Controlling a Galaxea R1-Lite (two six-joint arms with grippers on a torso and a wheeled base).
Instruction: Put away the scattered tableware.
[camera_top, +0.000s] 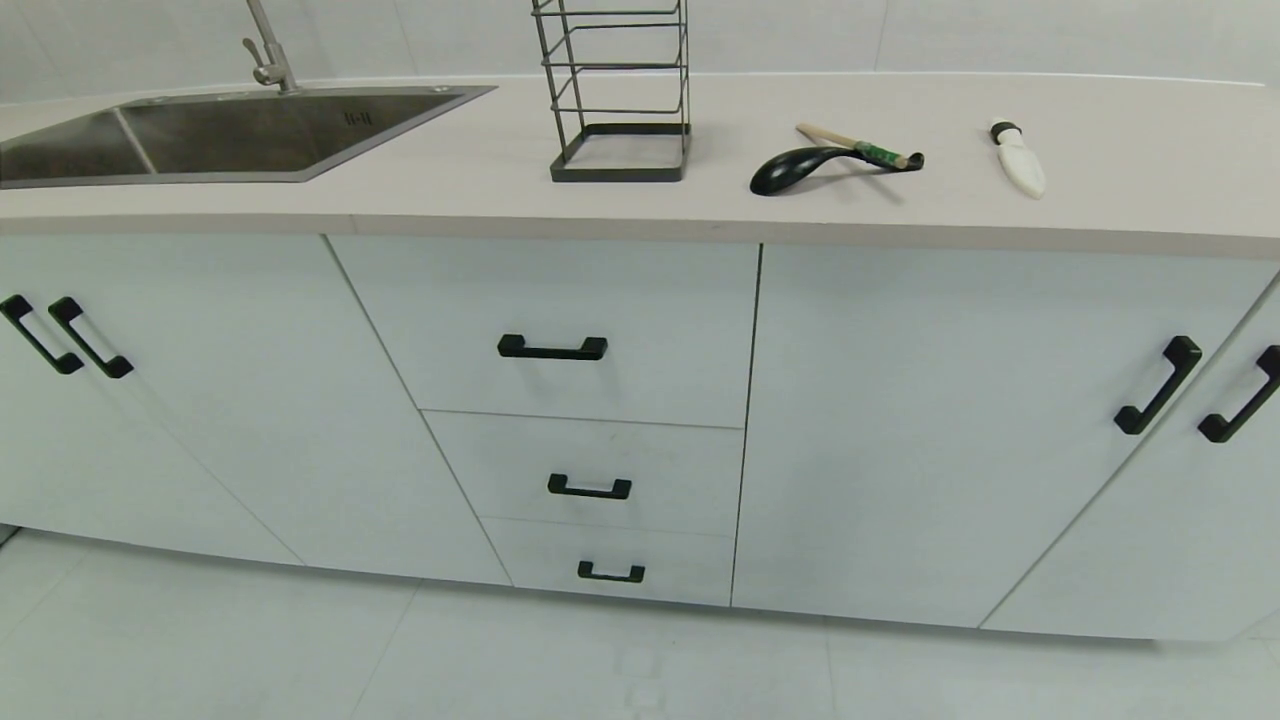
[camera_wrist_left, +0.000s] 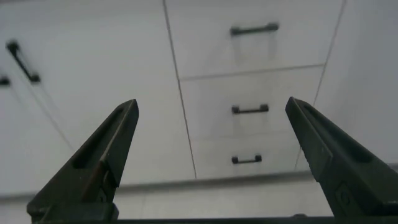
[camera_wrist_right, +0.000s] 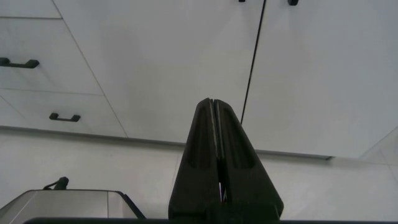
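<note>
**Not yet begun: three pieces loose on the surface**

Left end effector (camera_wrist_left: 211, 109): spread wide, gripping nothing, held low and facing the cabinet fronts.

On the surface (camera_top: 400, 195), from the left:
- One sink (camera_top: 250, 130), sunk in at the far left, with one tap (camera_top: 268, 50) behind it.
- One black wire rack (camera_top: 620, 172), upright near the middle.
- One black spoon (camera_top: 790, 170), right of the rack and apart from it, with its bowl toward the left.
- One wooden stick with a green band (camera_top: 850, 142), laid at the end of the spoon's handle and seemingly touching it.
- One white tool with a black cap (camera_top: 1020, 165), further right and apart from both.

Three pieces of tableware in all, lying loose, none put away.

Below the rack, one stack of three drawers (camera_top: 590, 450), all shut, each with one black handle.

Right end effector (camera_wrist_right: 214, 102): pressed shut on nothing, low before the cabinet doors.

Judged as the opening step: standing off, with no pickup started.

Next, probably:
- Raising an arm up to the surface.
- Using the already spread left end effector, or parting the right one, which looks to be on the tableware's side.
- Closing on a single piece.

Best to take the stick first, to avoid rolling it away by lifting the spoon under it. Destination is unclear, rack or drawer. If a drawer, it needs a pull on its handle beforehand.
</note>
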